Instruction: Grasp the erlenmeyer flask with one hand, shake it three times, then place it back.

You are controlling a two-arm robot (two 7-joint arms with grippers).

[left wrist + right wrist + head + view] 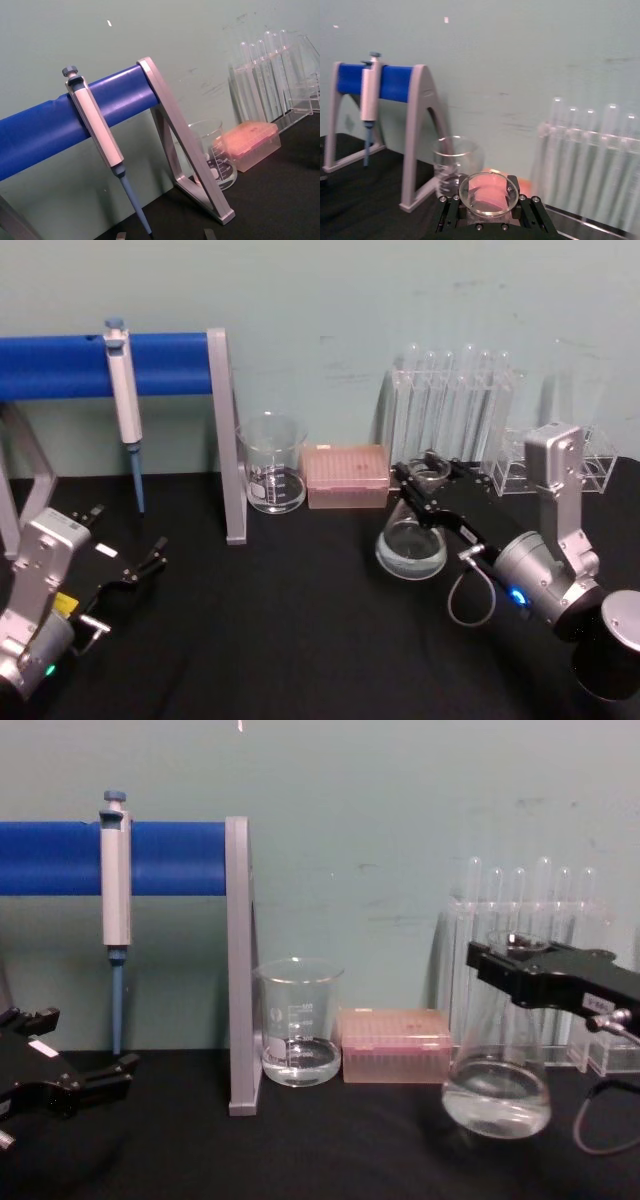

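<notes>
The erlenmeyer flask (411, 545) is clear glass with a little clear liquid in its wide base (497, 1098). It is right of centre on the black table and leans slightly. My right gripper (429, 477) is shut on the flask's neck just under the rim, reaching in from the right (515, 958). The flask's round mouth (489, 192) sits between the black fingers in the right wrist view. I cannot tell whether the base touches the table. My left gripper (140, 568) rests open and empty at the near left (70, 1055).
A glass beaker (272, 465) and a pink tip box (346, 476) stand just left of the flask at the back. Tall test tubes in a clear rack (455, 410) stand behind it. A pipette (124, 390) hangs on the blue-barred stand (225, 430) at the left.
</notes>
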